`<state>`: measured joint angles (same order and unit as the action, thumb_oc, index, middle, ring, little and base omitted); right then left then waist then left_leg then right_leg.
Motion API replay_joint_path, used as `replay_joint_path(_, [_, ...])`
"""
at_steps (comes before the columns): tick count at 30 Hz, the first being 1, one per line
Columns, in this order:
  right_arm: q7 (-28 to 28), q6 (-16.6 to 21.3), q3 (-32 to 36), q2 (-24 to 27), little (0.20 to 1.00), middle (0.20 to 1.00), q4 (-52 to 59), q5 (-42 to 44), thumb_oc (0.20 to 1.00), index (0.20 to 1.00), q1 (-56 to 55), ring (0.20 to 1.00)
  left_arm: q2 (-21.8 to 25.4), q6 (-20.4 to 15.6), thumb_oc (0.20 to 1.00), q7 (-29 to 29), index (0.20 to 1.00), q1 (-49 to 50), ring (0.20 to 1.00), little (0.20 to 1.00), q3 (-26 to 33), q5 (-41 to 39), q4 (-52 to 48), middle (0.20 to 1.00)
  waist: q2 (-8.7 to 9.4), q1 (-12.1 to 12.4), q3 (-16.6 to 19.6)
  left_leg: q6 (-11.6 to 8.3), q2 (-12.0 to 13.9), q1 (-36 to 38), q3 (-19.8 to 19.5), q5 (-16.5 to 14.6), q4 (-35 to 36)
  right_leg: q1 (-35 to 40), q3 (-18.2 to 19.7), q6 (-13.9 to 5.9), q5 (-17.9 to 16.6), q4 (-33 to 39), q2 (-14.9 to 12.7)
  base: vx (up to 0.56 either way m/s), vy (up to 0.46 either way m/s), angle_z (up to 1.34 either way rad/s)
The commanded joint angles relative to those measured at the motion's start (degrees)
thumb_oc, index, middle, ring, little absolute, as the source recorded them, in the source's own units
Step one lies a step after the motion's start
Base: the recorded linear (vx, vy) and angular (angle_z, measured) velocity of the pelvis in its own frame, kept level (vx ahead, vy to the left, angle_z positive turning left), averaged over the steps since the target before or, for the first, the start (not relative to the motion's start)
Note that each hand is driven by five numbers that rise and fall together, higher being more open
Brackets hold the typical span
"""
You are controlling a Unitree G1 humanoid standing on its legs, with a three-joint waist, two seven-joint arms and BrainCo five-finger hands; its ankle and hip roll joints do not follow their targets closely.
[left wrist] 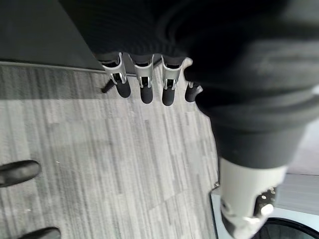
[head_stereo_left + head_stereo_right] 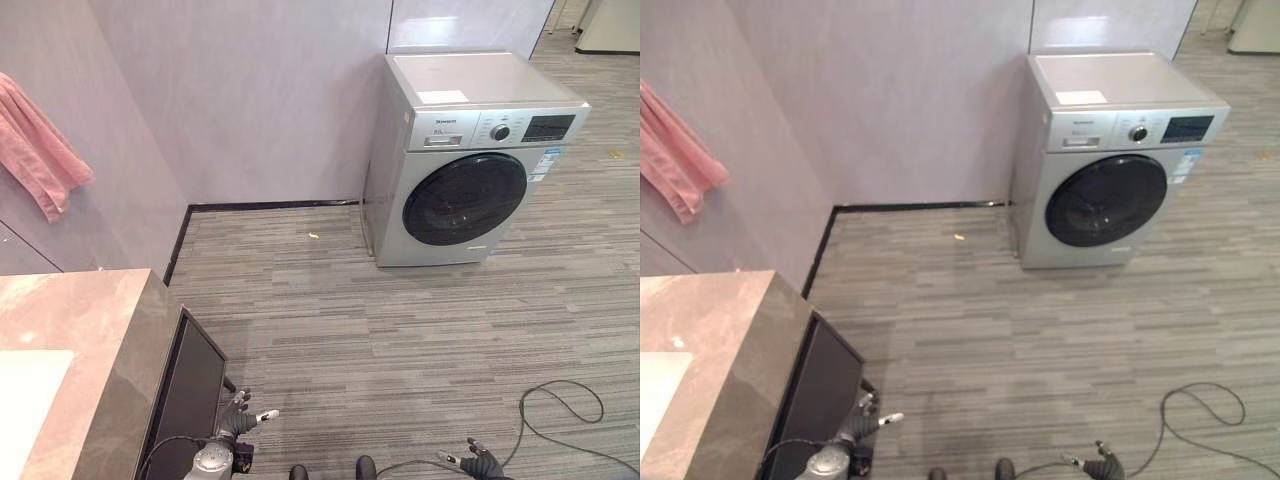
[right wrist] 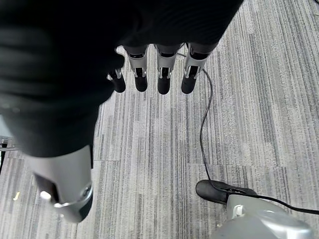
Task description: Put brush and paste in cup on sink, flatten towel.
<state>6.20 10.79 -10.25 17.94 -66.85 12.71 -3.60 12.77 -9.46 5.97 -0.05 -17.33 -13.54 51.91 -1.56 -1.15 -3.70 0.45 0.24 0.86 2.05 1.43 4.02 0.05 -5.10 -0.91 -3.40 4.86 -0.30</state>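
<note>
A pink towel [image 2: 38, 148] hangs bunched on the left wall, above a pink marble counter [image 2: 70, 330] whose white sink basin [image 2: 25, 395] shows at the far lower left. My left hand [image 2: 238, 417] hangs low beside the counter's dark cabinet, fingers straight and relaxed, holding nothing; the left wrist view shows its fingers [image 1: 145, 84] over bare floor. My right hand [image 2: 481, 462] hangs at the bottom right above the grey floor, also open and empty, with its fingers [image 3: 164, 74] straight in the right wrist view.
A silver front-loading washing machine [image 2: 470, 160] stands against the back wall at the right. The counter's dark cabinet side [image 2: 190, 395] is close to my left hand. Grey striped floor [image 2: 400, 330] stretches between the counter and the machine.
</note>
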Motion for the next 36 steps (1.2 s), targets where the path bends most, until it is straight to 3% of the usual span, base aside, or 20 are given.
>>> replay_joint_path(1, [1.36,0.32,-0.63,1.43,1.0,1.0,-0.35,-0.11,1.0,1.0,2.92,1.0,-0.51,-0.23,1.0,1.06,1.0,-3.93,1.0,1.0,1.96,-0.61,3.95,1.0,2.04,-0.53,-0.43,-1.84,-0.28,-4.45,-0.07,1.26,-5.88,-1.29,0.91,-1.61,6.56,-9.36,0.82,-0.01,-0.142,-0.01])
replay_joint_path(2, [1.82,0.18,-1.01,1.76,1.0,1.0,0.56,-0.87,1.0,1.0,3.35,1.0,-0.7,0.43,1.0,1.67,1.0,-4.66,1.0,1.0,2.4,0.56,6.38,1.0,2.2,-0.7,-1.08,-2.12,-0.2,-5.64,0.52,0.22,-9.02,-1.54,1.12,-1.41,6.76,-9.76,0.9,-0.03,-0.212,-0.07])
replay_joint_path(3, [2.32,-0.26,-2.0,2.55,1.0,1.0,1.18,-2.31,1.0,1.0,4.54,1.0,-1.21,2.36,1.0,2.86,1.0,-6.6,1.0,1.0,2.3,5.0,11.72,1.0,2.57,-0.95,-2.95,-2.94,0.4,-9.5,2.02,0.26,-18.5,-1.47,1.84,-0.83,7.47,-11.09,1.25,-0.04,-0.243,-0.08])
replay_joint_path(5, [2.72,-0.48,-2.81,3.4,1.0,1.0,3.12,-3.36,1.0,1.0,5.11,1.0,-0.81,2.86,1.0,4.77,1.0,-8.87,1.0,1.0,1.81,6.81,11.33,1.0,2.75,-1.08,-5.69,-4.07,2.14,-14.64,2.91,2.54,-29.67,-1.57,1.64,0.37,8.88,-14.49,1.68,-0.04,-0.222,-0.11])
replay_joint_path(7, [2.95,-0.69,-2.85,4.55,1.0,1.0,3.19,-3.69,1.0,1.0,5.41,1.0,-0.1,2.88,1.0,5.65,1.0,-9.92,1.0,1.0,0.85,7.37,8.88,1.0,2.6,-0.95,-8.18,-3.76,3.83,-19.43,4.36,2.4,-35.89,-2.87,0.68,1.57,12.87,-22.5,2.08,0.07,-0.165,0.03])
replay_joint_path(9, [3.09,-0.75,-2.61,4.95,1.0,1.0,3.11,-3.66,1.0,1.0,5.5,1.0,0.34,3.11,1.0,5.67,1.0,-10.07,1.0,1.0,0.62,7.6,8.01,1.0,2.45,-0.81,-8.89,-3.35,3.62,-22.99,5.05,1.24,-36.76,-3.52,0.45,1.54,14.31,-24.65,2.08,0.13,-0.09,-0.01])
replay_joint_path(11, [3.62,-0.7,-2.62,4.97,1.0,1.0,3.07,-3.45,1.0,1.0,5.93,1.0,0.83,3.21,1.0,6.14,1.0,-10.25,1.0,1.0,0.66,7.67,7.75,1.0,2.07,-0.15,-10.09,-2.96,3.67,-27.41,5.96,1.73,-33.55,-3.24,0.62,1.83,16.17,-26.39,2.99,0.19,-0.049,0.11])
replay_joint_path(13, [4.74,-0.46,-3.23,4.39,1.0,1.0,0.78,-3.72,1.0,1.0,7.22,1.0,0.39,3.36,1.0,7.41,1.0,-11.16,1.0,1.0,0.79,7.79,10.34,1.0,0.27,1.47,-11.41,-3.73,5.36,-27.76,5.01,8.99,-21.62,-0.53,2.01,2.23,18.16,-26.15,5.56,0.34,0.025,-0.06])
replay_joint_path(14, [4.74,-0.44,-3.23,4.38,1.0,1.0,0.76,-3.72,1.0,1.0,7.25,1.0,0.39,3.34,1.0,7.41,1.0,-11.18,1.0,1.0,0.8,7.79,10.37,1.0,0.38,1.47,-11.57,-3.73,5.26,-27.46,5.1,9.09,-21.38,-0.35,2.04,2.21,18.18,-26.13,5.45,0.5,0.101,-0.31])
replay_joint_path(15, [4.81,-0.48,-3.8,4.1,1.0,1.0,-0.47,-4.42,1.0,1.0,7.95,1.0,0.06,2.99,1.0,7.27,1.0,-11.18,1.0,1.0,0.92,7.89,11.76,1.0,-0.09,2.31,-11.44,-4.32,5.58,-27.32,4.05,10.53,-12.59,2.02,3.47,1.62,19.13,-24.32,5.84,0.28,0.073,-0.4])
replay_joint_path(19, [3.82,-0.35,-4.8,3.79,1.0,1.0,-0.86,-6.04,1.0,1.0,8.07,1.0,0.12,2.54,1.0,6.19,1.0,-8.27,1.0,1.0,2.11,8.02,12.17,1.0,0.24,3.92,-9.52,-3.78,5.23,-25.77,4.24,11.08,-8.92,6.93,6.62,0.23,19.66,-20.08,4.78,0.47,0.144,-0.47])
replay_joint_path(20, [3.37,-0.68,-5.51,3.2,1.0,1.0,-0.6,-7.08,1.0,1.0,7.79,1.0,-0.34,2.32,1.0,5.11,1.0,-6.39,1.0,1.0,4.3,3.46,13.43,1.0,1.61,5.67,-7.86,-2.79,3.68,-25.45,4.33,11.94,-10.53,8.12,6.94,-1.18,19.23,-19.32,2.65,0.47,0.142,-0.6])
replay_joint_path(22, [3.02,-0.77,-5.3,3.15,1.0,1.0,-0.61,-7.23,1.0,1.0,7.75,1.0,-0.72,2.17,1.0,4.37,1.0,-6.2,1.0,1.0,5.06,1.57,14.34,1.0,1.93,6.42,-7.04,-2.41,3.1,-26.25,4.67,11.71,-11.55,7.71,7.11,-1.97,18.04,-19.86,2.15,0.37,0.148,-0.72])
replay_joint_path(24, [2.13,-1.05,-4.1,2.45,1.0,1.0,-1.24,-6.57,1.0,1.0,7.92,1.0,-0.18,2.12,1.0,4.55,1.0,-7.07,1.0,1.0,4.39,3.81,14.01,1.0,3.83,6.68,-5.11,-0.68,1.03,-26.08,6.66,8.92,-13.38,6.91,7.47,-5.73,10.7,-23.76,-0.6,0.44,0.217,-0.52])
replay_joint_path(25, [2.13,-1.05,-4.1,2.45,1.0,1.0,-1.24,-6.57,1.0,1.0,7.92,1.0,-0.18,2.12,1.0,4.55,1.0,-7.07,1.0,1.0,4.39,3.81,14.01,1.0,3.83,6.68,-5.11,-0.68,1.03,-26.08,6.66,8.92,-13.38,6.91,7.47,-5.73,10.7,-23.76,-0.6,0.32,0.17,-0.43])
replay_joint_path(28, [0.97,-1.05,-3.56,1.14,1.0,1.0,-1.0,-4.89,1.0,1.0,7.56,1.0,0.46,2.16,1.0,4.53,1.0,-8.02,1.0,1.0,5.23,1.97,13.74,1.0,4.13,6.45,-3.4,1.59,-1.37,-22.54,7.49,5.23,-13.55,3.52,6.75,-9.9,-3.15,-33.45,-2.66,0.38,0.234,-0.25])
replay_joint_path(30, [0.28,-1.15,-3.33,1.2,1.0,1.0,1.99,-4.43,1.0,1.0,7.11,1.0,1.52,1.93,1.0,4.2,1.0,-8.12,1.0,1.0,4.28,2.49,10.03,1.0,3.17,5.7,-3.32,2.97,-2.25,-18.77,6.95,3.13,-12.8,0.04,5.56,-9.87,-8.58,-40.78,-2.75,0.45,0.324,-0.02])
replay_joint_path(31, [0.22,-1.1,-3.35,1.24,1.0,1.0,3.12,-4.52,1.0,1.0,6.67,1.0,1.96,1.92,1.0,4.01,1.0,-7.86,1.0,1.0,3.93,3.07,8.28,1.0,2.46,5.48,-3.15,3.4,-2.11,-17.46,6.45,2.37,-12.44,-1.05,5.33,-9.55,-8.54,-42.71,-1.94,0.4,0.26,0.12])
replay_joint_path(33, [0.41,-0.99,-3.42,1.2,1.0,1.0,4.35,-4.44,1.0,1.0,6.45,1.0,2.44,2.33,1.0,3.53,1.0,-7.99,1.0,1.0,3.32,4.37,8.22,1.0,1.44,4.23,-3.67,4.38,-2.92,-13.72,4.34,1.02,-10.96,-6.67,5.44,-7.97,-4.22,-47.22,0.42,0.36,0.182,0.34])
replay_joint_path(36, [-1.04,-0.81,-4.23,1.31,1.0,1.0,7.86,-5.37,1.0,1.0,5.68,1.0,2.45,2.6,1.0,3.77,1.0,-8.71,1.0,1.0,4.13,5.22,10.73,1.0,0.88,1.66,-4.08,3.65,-3.48,-6.54,3.03,-1.2,-8.25,-13.38,-1.0,-4.78,4.65,-36.41,-2.78,0.48,0.124,0.53])
